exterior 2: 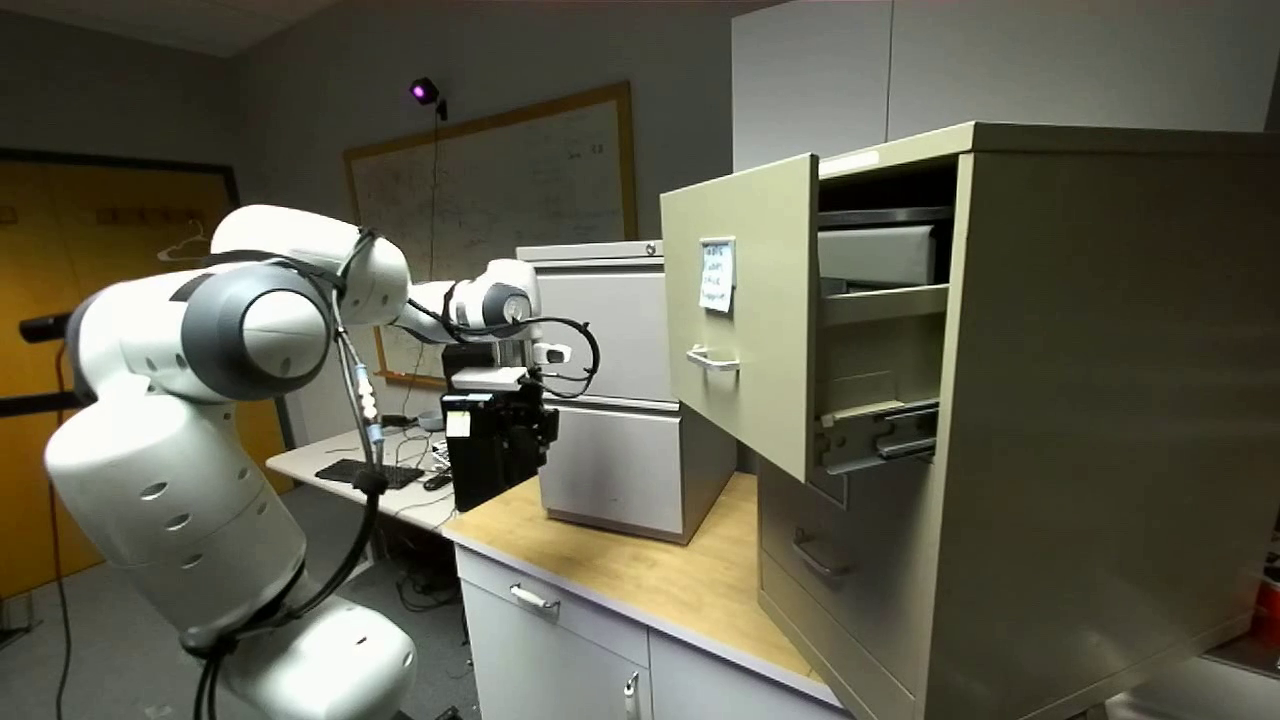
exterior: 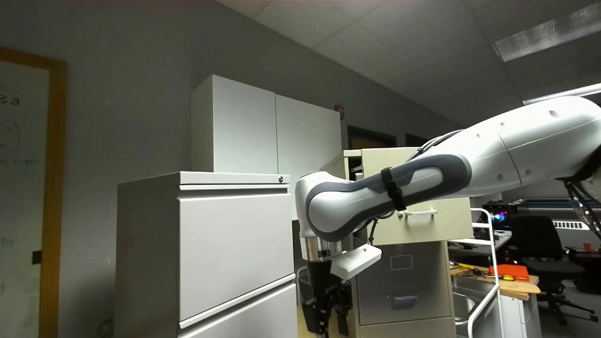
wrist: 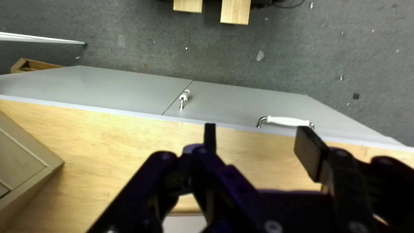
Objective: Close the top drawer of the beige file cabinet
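The beige file cabinet [exterior: 443, 286] shows in both exterior views, with its side panel [exterior 2: 1100, 400] nearest in one of them. Its top drawer [exterior: 422, 230] is pulled well out; the drawer front [exterior 2: 760, 310] has a silver handle and a paper label, and the rail and box inside show behind it. My gripper [exterior: 332, 324] points down in front of the cabinets, lower than the top drawer and apart from it. In the wrist view my gripper [wrist: 258, 139] is open with nothing between the fingers. A lower corner of the cabinet [wrist: 26, 165] shows at left there; the top drawer is out of view.
The pale grey lateral cabinet [exterior 2: 620, 470] stands beside the beige one on a wooden counter [exterior 2: 600, 545]. The counter's front edge and white-handled doors [wrist: 242, 100] show in the wrist view. A white cupboard [exterior: 244, 131] is behind. A white metal rail [exterior: 493, 281] stands beyond the cabinet.
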Action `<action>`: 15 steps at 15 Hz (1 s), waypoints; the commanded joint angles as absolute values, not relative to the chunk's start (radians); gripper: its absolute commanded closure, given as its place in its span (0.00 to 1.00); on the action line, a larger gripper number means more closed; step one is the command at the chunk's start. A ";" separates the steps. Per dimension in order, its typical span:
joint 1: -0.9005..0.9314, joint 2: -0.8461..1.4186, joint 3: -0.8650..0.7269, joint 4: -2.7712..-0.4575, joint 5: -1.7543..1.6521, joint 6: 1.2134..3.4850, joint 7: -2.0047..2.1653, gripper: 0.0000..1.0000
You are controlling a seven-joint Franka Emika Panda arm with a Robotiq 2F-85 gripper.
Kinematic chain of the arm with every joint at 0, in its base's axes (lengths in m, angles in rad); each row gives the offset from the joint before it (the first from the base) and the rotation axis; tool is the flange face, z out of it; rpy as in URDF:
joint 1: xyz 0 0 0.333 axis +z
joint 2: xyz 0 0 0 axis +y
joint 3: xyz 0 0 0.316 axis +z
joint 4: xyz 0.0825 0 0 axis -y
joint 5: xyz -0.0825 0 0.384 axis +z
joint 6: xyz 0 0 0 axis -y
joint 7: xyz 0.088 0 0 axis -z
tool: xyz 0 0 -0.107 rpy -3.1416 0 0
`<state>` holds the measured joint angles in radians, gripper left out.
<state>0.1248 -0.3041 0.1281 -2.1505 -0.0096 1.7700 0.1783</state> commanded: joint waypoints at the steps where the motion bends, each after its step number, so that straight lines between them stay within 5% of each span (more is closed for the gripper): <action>1: 0.078 -0.414 0.145 -2.200 -0.100 1.810 0.294 0.65; 6: 0.004 -0.533 0.147 -2.260 -0.234 1.849 0.431 1.00; 15: -0.192 -0.712 0.128 -2.323 -0.343 1.938 0.646 1.00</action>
<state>-0.1418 -0.6502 0.1214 -2.2967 -0.3062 1.8966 0.5670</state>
